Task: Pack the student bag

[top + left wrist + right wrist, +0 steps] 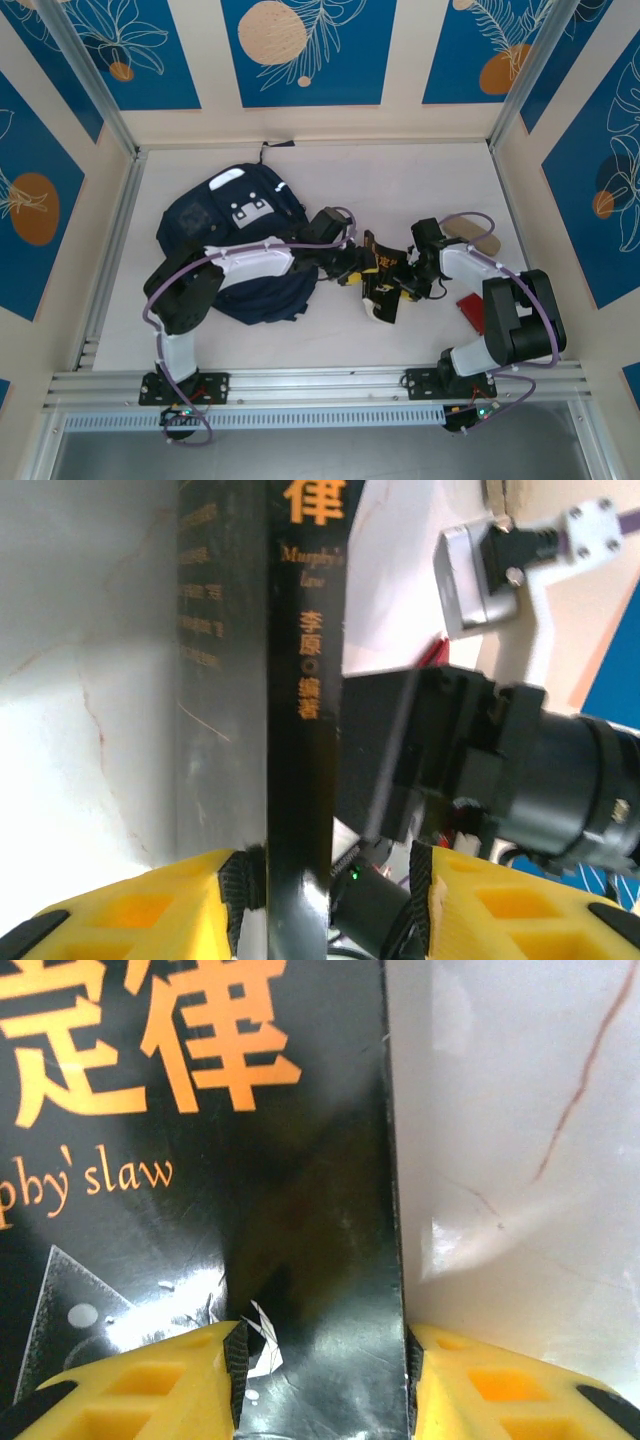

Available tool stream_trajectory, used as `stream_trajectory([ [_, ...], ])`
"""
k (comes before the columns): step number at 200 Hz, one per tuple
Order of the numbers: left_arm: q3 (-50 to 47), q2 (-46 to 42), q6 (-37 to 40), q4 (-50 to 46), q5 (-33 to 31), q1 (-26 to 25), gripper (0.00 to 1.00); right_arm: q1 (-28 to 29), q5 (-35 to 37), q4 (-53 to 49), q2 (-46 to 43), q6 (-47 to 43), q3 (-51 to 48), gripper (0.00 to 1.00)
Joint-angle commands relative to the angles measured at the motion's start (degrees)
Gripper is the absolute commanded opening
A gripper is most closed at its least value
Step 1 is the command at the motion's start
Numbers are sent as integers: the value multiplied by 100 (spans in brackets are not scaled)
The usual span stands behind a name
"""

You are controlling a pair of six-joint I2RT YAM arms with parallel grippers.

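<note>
At mid-surface (400, 180), just R of the student bag (240, 245): black book w/ orange lettering (385, 285) sits between both arms, apart from the bag. The bag lies L of centre under the L arm; can't tell if its mouth is unzipped.

R pincer (320, 1350) clenched on the book; the edge opposite the spine fills the gap pad to pad. L pincer (330, 875) straddles the spine, 1 pad touching, daylight at the other, so it reads as released.

Risks (judgement):
- Only 1 firm grip. If R lets go before L closes, the book tips or drops onto the surface.
- L closing off-centre could twist the book vs R's hold, so cover creases or slips.
- The 2 wrists are v. close, so collision is likely on any swing toward the bag.
- L arm lies over the bag; dragging could shift it or fold the opening shut.
- Red item (470, 310) near R arm could get swept.
</note>
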Motion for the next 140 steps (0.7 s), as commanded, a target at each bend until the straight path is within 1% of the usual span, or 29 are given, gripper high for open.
stream_trajectory([
  [1,125,258,47,-8,-187,-70,50,83,-766,198,-105,106,-20,46],
  [31,233,254,301,-269,-303,-70,49,70,-695,146,-144,97,-2,45],
  [62,452,193,779,-905,-546,-70,42,75,-663,105,-166,108,24,45],
  [74,511,145,961,-1127,-634,-69,37,73,-621,43,-205,118,55,45],
  [89,565,75,1179,-1355,-731,-63,26,68,-525,-70,-303,156,108,47],
  [105,628,-60,1398,-1606,-855,-61,16,62,-411,-169,-546,277,130,51],
  [121,688,-281,1598,-1845,-1028,-44,10,-22,-458,-189,-893,442,130,62],
  [140,758,-607,1772,-2057,-1173,36,5,-128,-758,-53,-1356,658,91,74],
])
